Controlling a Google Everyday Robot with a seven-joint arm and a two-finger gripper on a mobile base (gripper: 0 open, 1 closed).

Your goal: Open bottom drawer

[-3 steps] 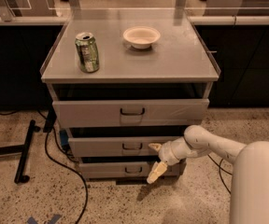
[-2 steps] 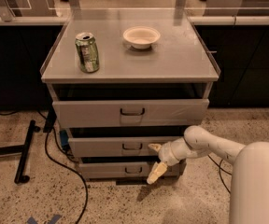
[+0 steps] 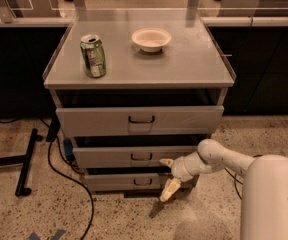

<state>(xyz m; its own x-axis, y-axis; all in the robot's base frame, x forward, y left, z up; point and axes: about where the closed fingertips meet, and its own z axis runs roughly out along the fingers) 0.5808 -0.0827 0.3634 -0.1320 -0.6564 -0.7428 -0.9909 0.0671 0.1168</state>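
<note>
The bottom drawer [image 3: 119, 182] is the lowest, slimmest front of the grey cabinet, with a small dark handle [image 3: 142, 182]. It stands slightly out, with a dark gap above it. My gripper [image 3: 168, 176] is just right of that handle, in front of the drawer's right part. It is open: one pale finger [image 3: 166, 162] points up-left by the middle drawer [image 3: 134, 156], the other [image 3: 170, 189] hangs down past the bottom drawer's lower edge. My white arm [image 3: 224, 160] reaches in from the lower right.
The top drawer [image 3: 139, 120] and the middle drawer also stand partly out. A green can [image 3: 93, 55] and a white bowl [image 3: 151, 38] sit on the cabinet top. A black cable [image 3: 64, 176] and a dark stand leg [image 3: 26, 161] lie on the floor left.
</note>
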